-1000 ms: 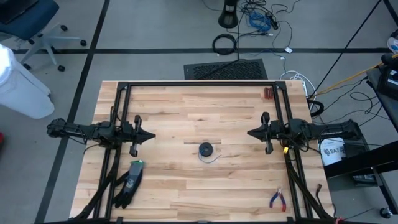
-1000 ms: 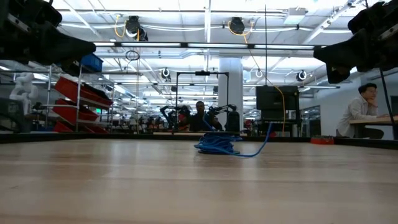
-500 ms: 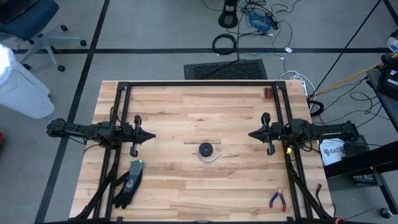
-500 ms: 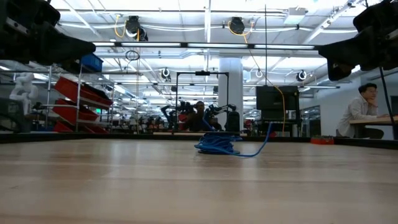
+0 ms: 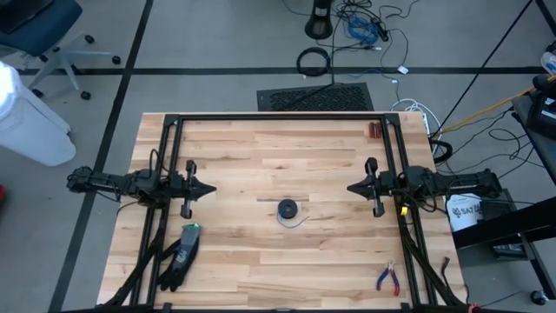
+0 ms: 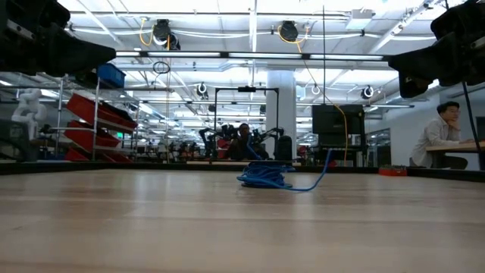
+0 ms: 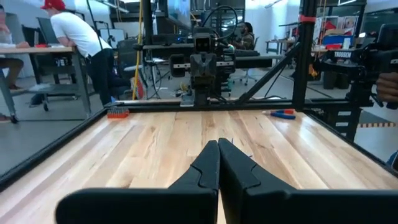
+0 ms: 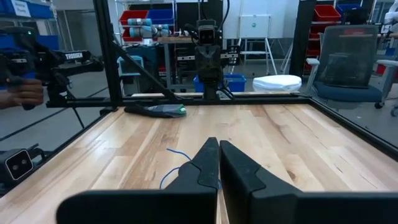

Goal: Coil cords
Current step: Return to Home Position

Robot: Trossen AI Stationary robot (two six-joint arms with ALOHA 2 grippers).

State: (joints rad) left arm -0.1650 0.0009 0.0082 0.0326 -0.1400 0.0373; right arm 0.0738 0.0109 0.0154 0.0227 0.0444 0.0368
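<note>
The cords are one thin blue wire wound into a small round bundle (image 5: 287,209) that lies on the wooden table's middle, with a thin tail (image 5: 300,222) trailing toward the near right. In the low view the bundle (image 6: 265,176) rests flat and its tail (image 6: 321,171) curves up. My left gripper (image 5: 213,189) hovers shut and level at the bundle's left, well clear of it. My right gripper (image 5: 349,187) hovers shut and level at its right, also clear. In the right wrist view the tail (image 8: 176,155) shows just beyond the shut fingers (image 8: 218,144).
A black glove (image 5: 181,255) lies near the front left. Red-handled pliers (image 5: 387,278) lie near the front right. A small red object (image 5: 373,130) sits at the far right. A black frame (image 5: 278,116) runs along the table's far edge and both sides.
</note>
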